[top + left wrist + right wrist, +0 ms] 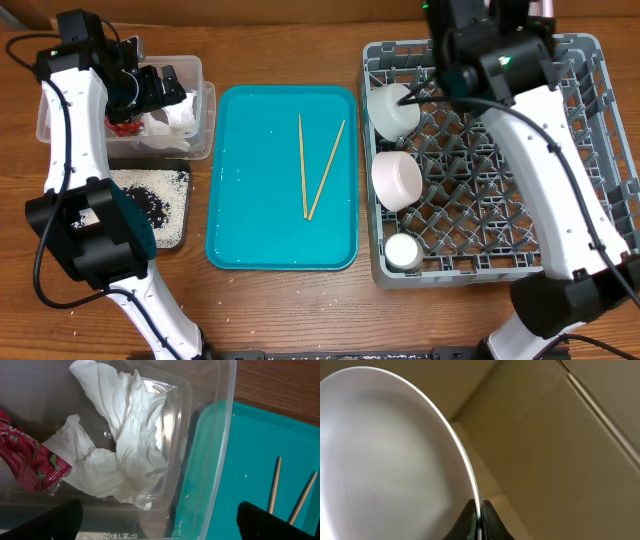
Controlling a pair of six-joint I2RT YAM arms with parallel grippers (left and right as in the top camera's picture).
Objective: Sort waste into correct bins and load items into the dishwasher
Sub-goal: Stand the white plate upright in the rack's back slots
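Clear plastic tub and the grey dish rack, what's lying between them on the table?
The teal tray, with two wooden chopsticks lying on it. The overhead view shows this.

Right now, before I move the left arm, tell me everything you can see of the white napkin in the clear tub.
The napkin is thin white paper, crumpled into soft, irregular folds, with no stains showing. It lies loose inside the clear plastic tub, slumped toward one corner. The red wrapper meets its lower left lobe. The left gripper is open over the tub, its fingers clear of the paper.
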